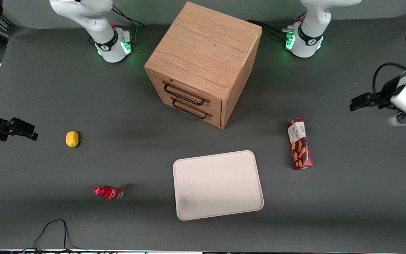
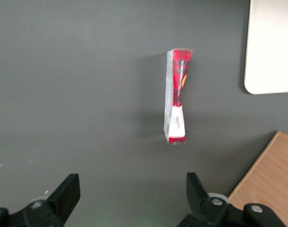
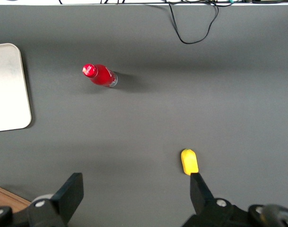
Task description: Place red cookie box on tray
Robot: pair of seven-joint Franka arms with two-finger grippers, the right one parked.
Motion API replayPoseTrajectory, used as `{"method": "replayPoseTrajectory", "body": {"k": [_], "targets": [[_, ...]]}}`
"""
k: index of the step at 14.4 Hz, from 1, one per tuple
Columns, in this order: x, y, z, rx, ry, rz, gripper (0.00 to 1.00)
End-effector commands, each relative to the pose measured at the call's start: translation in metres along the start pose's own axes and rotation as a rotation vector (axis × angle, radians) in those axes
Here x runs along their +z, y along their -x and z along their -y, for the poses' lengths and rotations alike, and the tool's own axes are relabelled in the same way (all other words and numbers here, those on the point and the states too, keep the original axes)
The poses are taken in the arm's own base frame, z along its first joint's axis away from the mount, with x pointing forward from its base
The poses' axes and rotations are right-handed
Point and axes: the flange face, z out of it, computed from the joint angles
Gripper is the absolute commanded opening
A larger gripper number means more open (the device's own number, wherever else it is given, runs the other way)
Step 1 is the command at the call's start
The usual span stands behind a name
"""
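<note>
The red cookie box (image 1: 299, 144) lies flat on the dark table beside the tray (image 1: 218, 184), toward the working arm's end. It also shows in the left wrist view (image 2: 176, 101), its white end panel nearest the gripper. The cream-white tray has nothing on it, and a corner of it shows in the left wrist view (image 2: 271, 47). My left gripper (image 1: 356, 104) hangs above the table, farther toward the working arm's end than the box and apart from it. In the left wrist view the gripper (image 2: 132, 182) is open and empty, with bare table between its fingers.
A wooden two-drawer cabinet (image 1: 203, 63) stands farther from the front camera than the tray; its corner shows in the left wrist view (image 2: 266, 179). A yellow lemon (image 1: 72, 138) and a small red bottle (image 1: 108, 192) lie toward the parked arm's end. A black cable (image 1: 53, 233) loops at the near edge.
</note>
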Motion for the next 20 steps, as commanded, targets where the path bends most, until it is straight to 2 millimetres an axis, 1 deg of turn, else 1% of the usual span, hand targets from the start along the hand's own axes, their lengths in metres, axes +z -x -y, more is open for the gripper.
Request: {"method": "replayPoseTrajectory", "body": {"k": [1,2,3,4,5,6,8,10,11,14,15,16,17,20], "targets": [[0.047,-0.033,-0.028,0.01,-0.009,-0.014,1.0],[0.065,-0.041,-0.042,0.017,-0.023,-0.029,1.0],[0.09,-0.049,-0.05,0.017,-0.058,-0.034,1.0],[0.111,-0.056,-0.058,0.025,-0.084,-0.06,1.0],[0.134,-0.06,-0.064,0.017,-0.084,-0.084,1.0],[0.153,-0.064,-0.065,0.018,-0.083,-0.103,1.0],[0.196,-0.066,-0.074,0.035,-0.081,-0.115,1.0],[0.23,-0.062,-0.08,0.049,-0.084,-0.109,1.0],[0.245,-0.057,-0.079,0.054,-0.088,-0.098,1.0],[0.276,-0.039,-0.073,0.056,-0.088,-0.089,0.98],[0.281,-0.034,-0.072,0.06,-0.088,-0.084,0.83],[0.281,-0.034,-0.071,0.061,-0.09,-0.076,0.43],[0.281,-0.034,-0.071,0.061,-0.09,-0.075,0.0],[0.279,-0.036,-0.072,0.045,-0.081,-0.073,0.0]]}}
